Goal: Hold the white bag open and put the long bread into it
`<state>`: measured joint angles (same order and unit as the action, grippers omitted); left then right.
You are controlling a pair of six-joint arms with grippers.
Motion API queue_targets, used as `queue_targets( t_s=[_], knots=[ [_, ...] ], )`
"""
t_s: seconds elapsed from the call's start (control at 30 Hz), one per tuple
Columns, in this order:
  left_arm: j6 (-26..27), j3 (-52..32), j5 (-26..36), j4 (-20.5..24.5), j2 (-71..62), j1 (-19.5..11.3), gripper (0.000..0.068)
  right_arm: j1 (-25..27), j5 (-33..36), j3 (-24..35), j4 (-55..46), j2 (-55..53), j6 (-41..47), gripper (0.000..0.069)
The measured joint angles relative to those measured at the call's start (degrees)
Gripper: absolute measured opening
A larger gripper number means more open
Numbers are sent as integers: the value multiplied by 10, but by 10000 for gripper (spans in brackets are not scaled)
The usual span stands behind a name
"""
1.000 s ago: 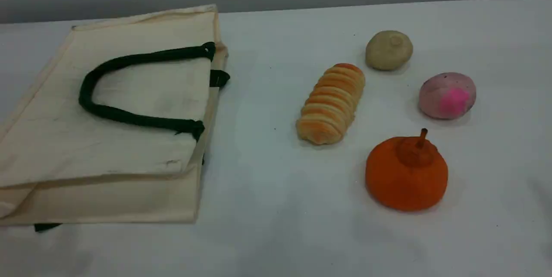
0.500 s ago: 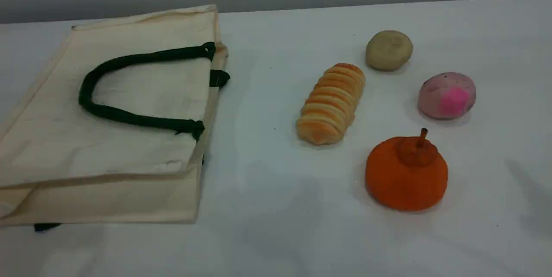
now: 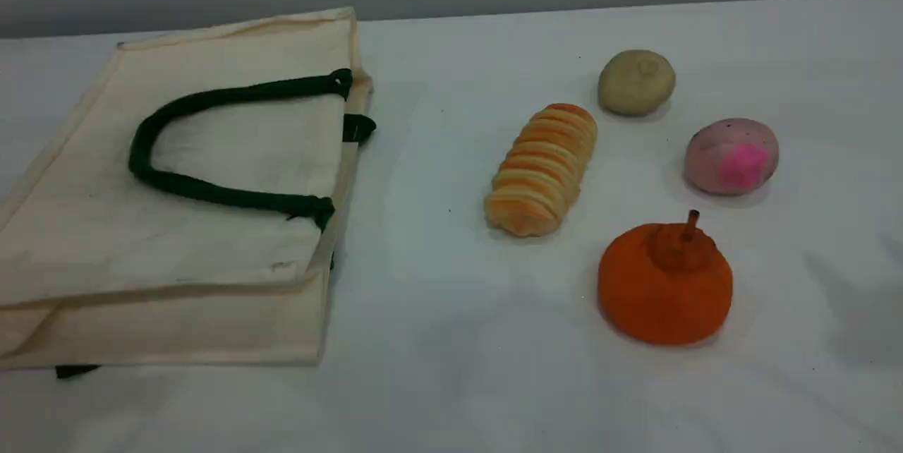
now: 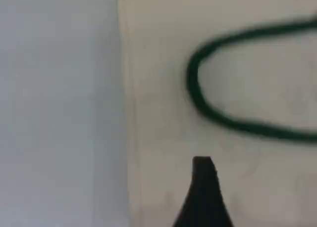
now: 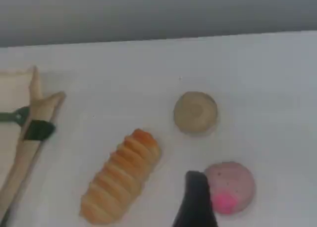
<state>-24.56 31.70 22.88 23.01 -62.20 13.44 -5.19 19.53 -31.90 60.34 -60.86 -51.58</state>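
Observation:
The white bag point(image 3: 211, 241) lies flat on the left of the table, its mouth facing right and its dark green rope handle point(image 3: 141, 156) resting on top. The long bread point(image 3: 542, 169) lies by itself mid-table, right of the bag. Neither arm shows in the scene view. In the left wrist view one dark fingertip point(image 4: 203, 170) hovers over the bag point(image 4: 163, 113) just below the handle loop point(image 4: 193, 88). In the right wrist view a dark fingertip point(image 5: 195, 190) hangs above the table between the long bread point(image 5: 121, 182) and a pink ball. Neither gripper holds anything.
A round beige bun point(image 3: 636, 82), a pink mottled ball point(image 3: 731, 156) and an orange pumpkin-shaped item point(image 3: 664, 284) stand right of the bread. The table's far edge meets a grey wall. Bare white cloth separates the bag from the bread.
Bag, bread and the other items have not moved. Faint shadows on the near side of the table have shifted.

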Motion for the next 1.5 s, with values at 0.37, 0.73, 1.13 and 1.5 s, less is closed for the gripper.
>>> queue_targets(
  t_s=[0.37,0.73,1.13,1.5],
  knots=[
    [-27,82,20,-6,-194,-1,474,0,4,0,114,-6,-106,502],
    [-140,168,-10,61,-330,-65,471,0,28,0,236,-92,-231,502],
    [-135,229,-34,26,-421,-76,470,0,60,0,397,-141,-384,502],
    [-111,278,-39,-1,-492,-76,470,0,43,0,397,-141,-384,502]
  ],
)
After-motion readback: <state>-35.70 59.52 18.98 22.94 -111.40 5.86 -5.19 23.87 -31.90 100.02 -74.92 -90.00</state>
